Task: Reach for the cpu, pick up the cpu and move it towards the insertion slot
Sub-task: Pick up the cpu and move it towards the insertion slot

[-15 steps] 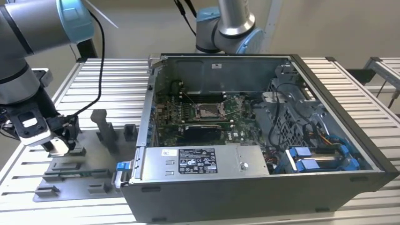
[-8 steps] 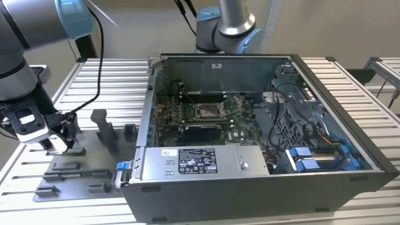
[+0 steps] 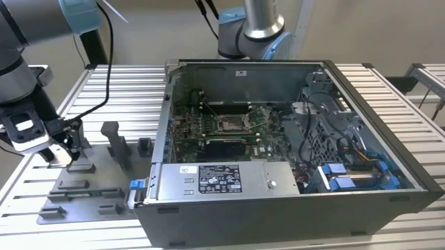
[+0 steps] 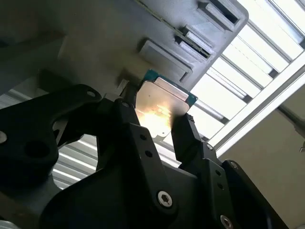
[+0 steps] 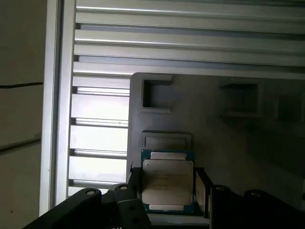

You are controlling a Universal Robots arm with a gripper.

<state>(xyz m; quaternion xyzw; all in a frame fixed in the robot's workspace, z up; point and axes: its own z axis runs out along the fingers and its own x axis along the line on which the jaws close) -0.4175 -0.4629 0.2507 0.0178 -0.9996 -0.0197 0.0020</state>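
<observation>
The cpu (image 5: pixel 167 183) is a flat silver-beige chip with a thin green edge, and it sits between the black fingers of my gripper (image 5: pixel 167 191), which is shut on it. In the second wrist view the cpu (image 4: pixel 159 107) shines between the two fingers (image 4: pixel 188 138), just above the grey fixture plate (image 4: pixel 109 43). In the exterior view my gripper (image 3: pixel 62 153) hangs low over the fixture plate (image 3: pixel 90 195) at that view's left. The insertion slot (image 3: pixel 232 123) is the square socket on the green board inside the open computer case (image 3: pixel 278 156).
Grey plastic blocks (image 3: pixel 114 146) stand up from the fixture plate beside my gripper. The case's metal wall (image 3: pixel 167 120) rises between the plate and the board. A second arm's base (image 3: pixel 250 31) stands behind the case. The table (image 3: pixel 28 177) is ribbed aluminium.
</observation>
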